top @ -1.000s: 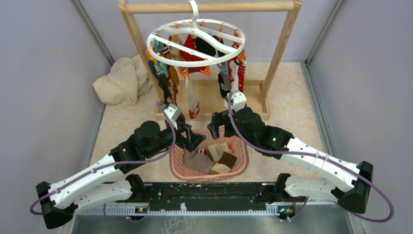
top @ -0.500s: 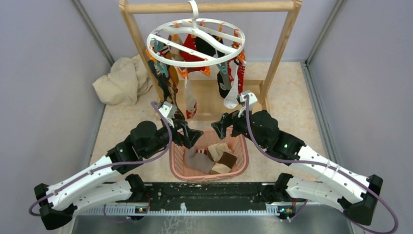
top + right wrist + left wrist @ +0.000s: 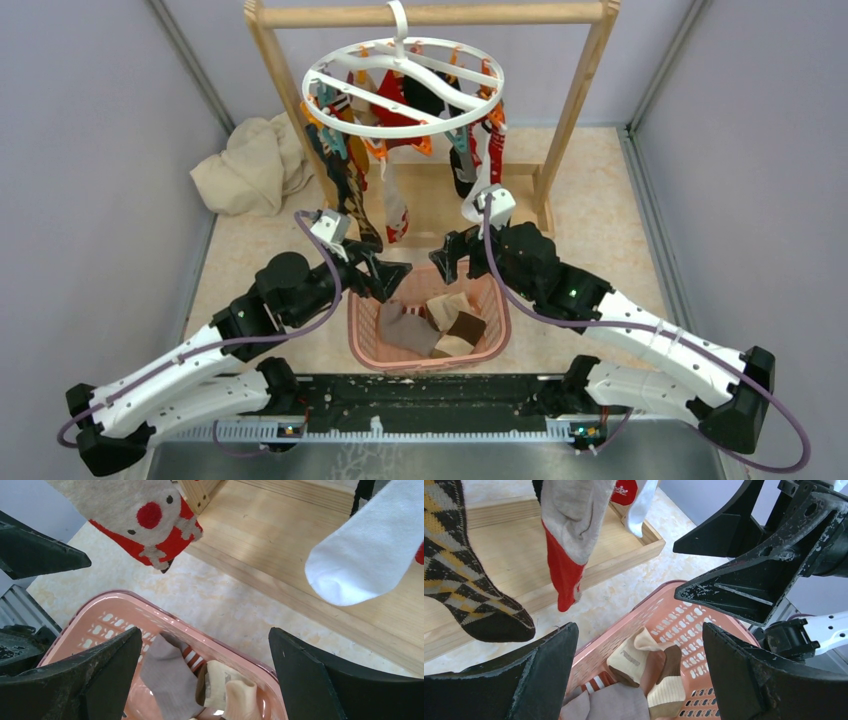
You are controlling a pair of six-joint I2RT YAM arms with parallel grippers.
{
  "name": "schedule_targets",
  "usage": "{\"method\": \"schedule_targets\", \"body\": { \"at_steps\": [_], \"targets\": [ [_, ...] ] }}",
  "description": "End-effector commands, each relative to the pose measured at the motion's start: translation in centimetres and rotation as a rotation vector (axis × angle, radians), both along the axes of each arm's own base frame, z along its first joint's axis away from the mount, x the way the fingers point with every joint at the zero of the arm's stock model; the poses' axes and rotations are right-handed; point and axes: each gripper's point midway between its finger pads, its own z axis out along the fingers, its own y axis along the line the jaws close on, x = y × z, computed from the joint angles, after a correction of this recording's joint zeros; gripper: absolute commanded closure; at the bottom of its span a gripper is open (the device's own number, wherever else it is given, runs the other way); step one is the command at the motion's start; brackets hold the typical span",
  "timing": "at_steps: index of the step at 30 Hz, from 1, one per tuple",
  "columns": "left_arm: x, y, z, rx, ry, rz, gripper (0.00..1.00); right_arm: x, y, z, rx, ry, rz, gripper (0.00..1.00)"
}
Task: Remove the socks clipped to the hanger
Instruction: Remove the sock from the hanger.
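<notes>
1. Top external view: the hanger hangs by its hook from the wooden rail, with socks clipped round its ring.
2. Your left gripper and right gripper both have their jaws spread wide and hold nothing. They face each other over the pink basket, near the dangling sock toes.
3. More socks lie loose inside that basket, brown and cream among them.

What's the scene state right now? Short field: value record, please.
hanger: white ring hooked on the wooden rail
clipped socks: many hang from the ring
left tool: open, empty, above the pink basket
right tool: open, empty, above the same basket
loose socks: several lie in the basket
beige cloth: heaped left of the rail
task status: unfinished
</notes>
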Motion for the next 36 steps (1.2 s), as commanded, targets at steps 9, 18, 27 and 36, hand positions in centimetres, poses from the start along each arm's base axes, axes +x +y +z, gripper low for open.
{"method": "schedule_targets", "body": {
  "at_steps": [9,18,27,36],
  "targets": [
    [-0.6,-1.1,1.2,-0.039,-0.044,-0.063,0.01,0.3,-1.0,4.4,0.092,-0.095,-0.036,0.02],
    [-0.4,-2.6,0.6,-0.036,-0.029,-0.096,0.01,-0.2,-0.6,4.6,0.116,-0.077,-0.009,0.02],
    [-0.7,-1.6,0.6,-0.05,-0.023,-0.075,0.01,0.0,0.1,4.3,0.111,-0.07,0.009,0.03],
    [-0.6,-1.4,0.4,-0.048,-0.016,-0.066,0.01,-0.2,0.3,3.9,0.11,-0.054,0.015,0.03]
  ]
}}
